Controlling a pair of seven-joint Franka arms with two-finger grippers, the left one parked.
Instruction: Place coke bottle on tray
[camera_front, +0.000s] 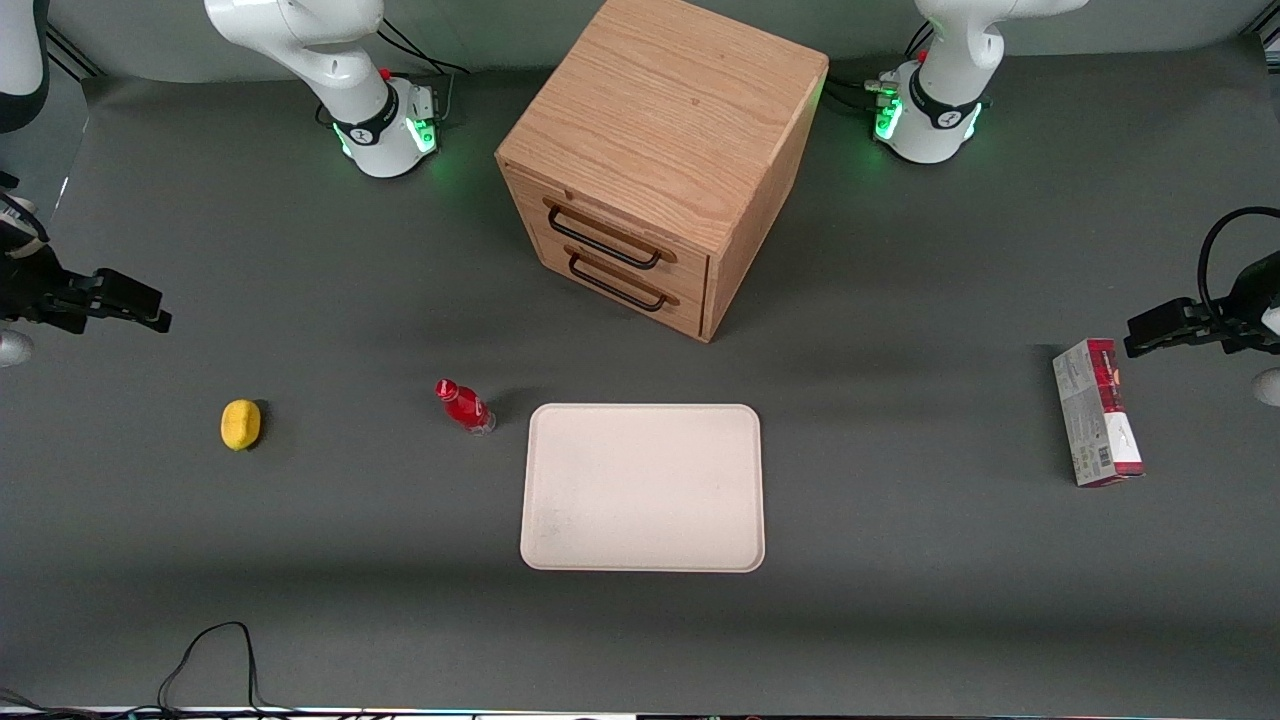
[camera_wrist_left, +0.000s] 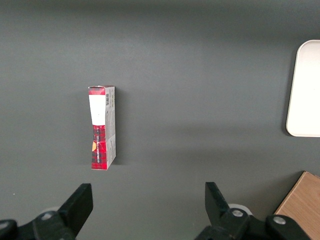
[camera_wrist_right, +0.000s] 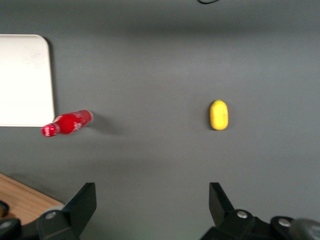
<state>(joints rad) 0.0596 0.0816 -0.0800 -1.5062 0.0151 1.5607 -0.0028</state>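
The coke bottle (camera_front: 465, 406), a small bottle with a red cap, red body and clear base, was seen standing upright on the counter (camera_front: 900, 500), just beside one corner of the tray (camera_front: 643, 487) and not touching it. The tray, a large flat cream rectangle with rounded corners and a low rim, was laid flat on the counter in front of the drawers. The gripper (camera_front: 160, 308) was held with fingers apart above the working arm's end of the counter, well apart from the bottle.

Coke bottle (camera_front: 464, 405) standing on the grey table (camera_front: 900, 600), just beside the tray's (camera_front: 642, 487) corner, not touching. Lemon (camera_front: 240, 424) well off toward the working arm's end. Gripper (camera_front: 160, 318) up there too, holding nothing. Cabinet (camera_front: 662, 160) farther from the camera than the tray.
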